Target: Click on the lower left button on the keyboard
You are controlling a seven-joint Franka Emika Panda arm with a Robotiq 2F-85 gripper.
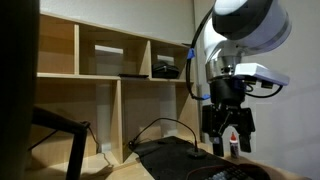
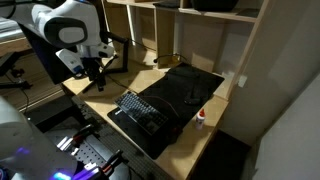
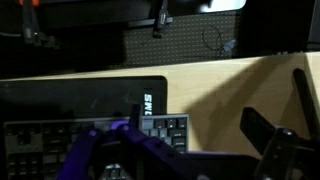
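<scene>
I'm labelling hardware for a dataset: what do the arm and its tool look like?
The white robot arm has bulky, rounded shells with dark bands at the joints. Its black tool is angular and two-fingered. No markings are legible.

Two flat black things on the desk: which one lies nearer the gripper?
The keyboard, the narrower slab with rows of keys, sits closest to the gripper. The larger black mat is plain, without keys, and stretches away beyond the keyboard.

White rounded arm point(image 1: 243, 28), black jaws
</scene>
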